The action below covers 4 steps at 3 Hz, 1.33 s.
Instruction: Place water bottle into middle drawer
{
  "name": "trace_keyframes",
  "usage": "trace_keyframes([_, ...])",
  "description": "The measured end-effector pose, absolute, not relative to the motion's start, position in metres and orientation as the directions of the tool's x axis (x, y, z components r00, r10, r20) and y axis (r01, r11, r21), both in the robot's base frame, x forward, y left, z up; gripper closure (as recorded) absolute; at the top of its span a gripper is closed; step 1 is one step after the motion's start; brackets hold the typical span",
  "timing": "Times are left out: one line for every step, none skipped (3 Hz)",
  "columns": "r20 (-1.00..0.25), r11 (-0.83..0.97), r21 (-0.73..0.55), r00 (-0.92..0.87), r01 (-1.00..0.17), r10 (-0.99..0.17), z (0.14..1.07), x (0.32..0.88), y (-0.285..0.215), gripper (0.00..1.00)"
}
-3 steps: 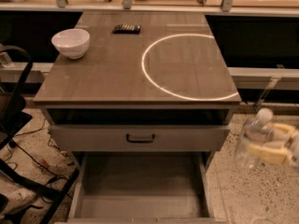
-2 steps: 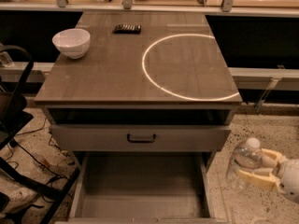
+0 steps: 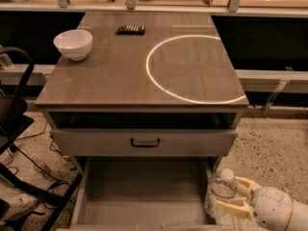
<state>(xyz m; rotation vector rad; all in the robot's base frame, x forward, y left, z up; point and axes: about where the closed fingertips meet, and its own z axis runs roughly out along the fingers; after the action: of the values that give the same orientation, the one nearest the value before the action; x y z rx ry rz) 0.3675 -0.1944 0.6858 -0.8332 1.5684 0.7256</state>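
Observation:
The water bottle (image 3: 221,192) is a clear ribbed bottle with a white cap, held upright at the lower right. My gripper (image 3: 237,196) is shut on the water bottle, its cream fingers (image 3: 233,209) clasping the bottle from the right. The bottle stands at the right wall of the pulled-out middle drawer (image 3: 144,189), a grey-brown tray with a bare floor. The bottle's lower part is just above the frame edge.
A closed grey drawer front with a dark handle (image 3: 145,142) sits above the open tray. On the cabinet top are a white bowl (image 3: 73,44), a small dark object (image 3: 130,29) and a bright ring of light (image 3: 192,69). Black chair parts and cables (image 3: 19,143) stand at left.
My gripper with the water bottle has moved down and to the left, from beside the cabinet's right side toward the open drawer's right wall.

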Motion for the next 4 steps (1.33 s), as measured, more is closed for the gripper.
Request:
trace_keyframes([-0.996,0.496,0.000,-0.046,-0.868,-0.081,0.659,0.392,-0.147,1.00])
trace_keyframes([-0.999,0.430,-0.007,-0.015,-0.903,-0.047,0.635,0.412,-0.104,1.00])
trace_keyframes([-0.999,0.373,-0.019,0.007,-0.928,-0.034,0.616,0.429,-0.073,1.00])
trace_keyframes([-0.999,0.324,-0.024,0.015,-0.946,-0.028,0.593,0.442,-0.037,1.00])
